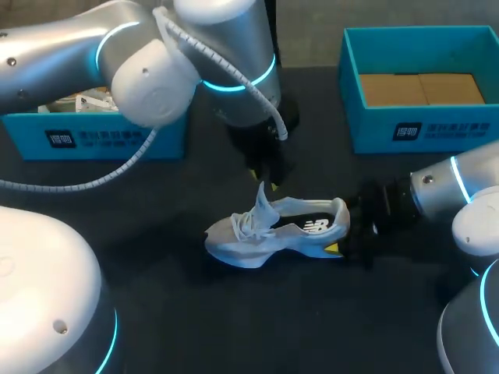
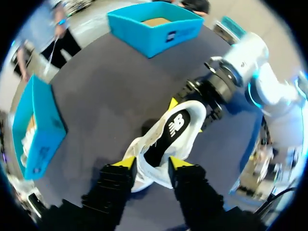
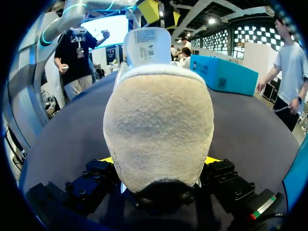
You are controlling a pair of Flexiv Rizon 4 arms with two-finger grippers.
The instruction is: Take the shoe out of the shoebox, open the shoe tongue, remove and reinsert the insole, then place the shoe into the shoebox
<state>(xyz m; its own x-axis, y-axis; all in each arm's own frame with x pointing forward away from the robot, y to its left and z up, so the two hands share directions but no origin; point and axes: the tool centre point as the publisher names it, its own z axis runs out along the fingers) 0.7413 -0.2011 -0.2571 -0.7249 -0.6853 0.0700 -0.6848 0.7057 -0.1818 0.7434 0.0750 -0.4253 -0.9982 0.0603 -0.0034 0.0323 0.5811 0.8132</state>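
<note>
A white shoe [image 1: 273, 230] with a white logo inside stands upright on the dark table, toe toward my left arm. Its tongue [image 1: 263, 199] is lifted upward. My left gripper [image 1: 263, 178] hangs over it from above; in the left wrist view [image 2: 151, 163] the white tongue fills the gap between both yellow-tipped fingers, and it is closing on the tongue. My right gripper [image 1: 351, 234] comes in low from the right, and its fingers [image 3: 108, 160] press both sides of the beige heel [image 3: 159, 120]. The black insole [image 2: 168, 132] shows inside the shoe.
A teal open shoebox [image 1: 437, 128] with a brown cardboard floor stands at the back right. A second teal box [image 1: 93, 136] holding white paper sits at the back left. Bare dark table lies in front of the shoe.
</note>
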